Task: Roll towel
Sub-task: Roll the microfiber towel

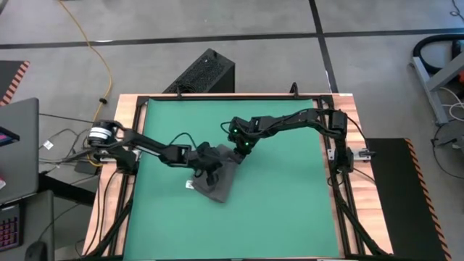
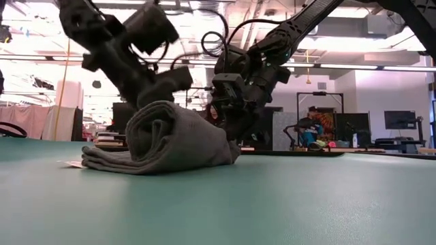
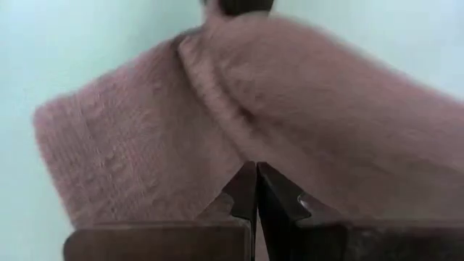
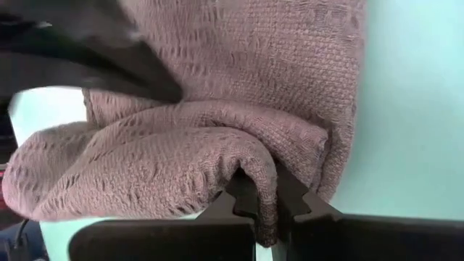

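Observation:
The dark grey towel [image 1: 217,180] lies partly rolled on the green mat [image 1: 290,196], near its middle. In the low view the roll [image 2: 167,136] sits on flat layers of the towel. A small white tag [image 1: 190,184] sticks out at the towel's left edge. My left gripper [image 1: 208,167] comes in from the table's left and stands shut at the roll. My right gripper [image 1: 239,150] comes in from the far right and is shut on the towel's far end. My left gripper sets its shut fingertips [image 3: 256,177] against the rolled part of the towel [image 3: 239,109], slanting down from the table's left. Nothing is between the fingers. The towel rests on the mat. My right gripper pinches a raised fold of the towel [image 4: 264,181] between its two fingers, at the roll's far right end. It comes slanting down from the far right. Several layers bunch at the fingers, and the towel below rests on the mat.
A black frame [image 1: 130,145] borders the mat. A black box [image 1: 206,72] stands beyond the far edge, and a laptop [image 1: 18,145] with cables lies off the table's left. A person [image 2: 310,129] sits far back in the room.

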Available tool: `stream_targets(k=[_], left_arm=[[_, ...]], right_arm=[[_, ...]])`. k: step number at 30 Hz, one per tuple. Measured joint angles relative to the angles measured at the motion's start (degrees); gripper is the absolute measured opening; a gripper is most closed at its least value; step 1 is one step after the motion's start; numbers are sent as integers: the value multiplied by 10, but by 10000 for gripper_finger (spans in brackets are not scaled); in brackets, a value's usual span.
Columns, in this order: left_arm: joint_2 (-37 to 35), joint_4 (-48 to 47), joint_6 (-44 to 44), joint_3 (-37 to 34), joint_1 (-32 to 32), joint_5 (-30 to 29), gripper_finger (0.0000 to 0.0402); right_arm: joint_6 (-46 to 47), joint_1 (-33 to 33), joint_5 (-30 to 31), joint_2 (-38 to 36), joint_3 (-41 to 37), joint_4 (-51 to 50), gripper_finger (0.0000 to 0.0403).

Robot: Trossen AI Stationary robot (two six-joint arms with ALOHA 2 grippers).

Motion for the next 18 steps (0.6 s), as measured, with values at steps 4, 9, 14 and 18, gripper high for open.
stream_targets(k=[4,9,14,18], left_arm=[[49,52,-1,0,14,31,0],[103,138,0,1,17,89,0],[148,197,-17,12,21,165,0],[160,193,-4,41,15,190,0]], right_arm=[[0,1,-5,-1,0,-15,22],[0,7,-5,-19,-1,-59,22],[4,14,-5,-28,-1,-93,22],[4,14,-9,-28,-1,-103,22]])
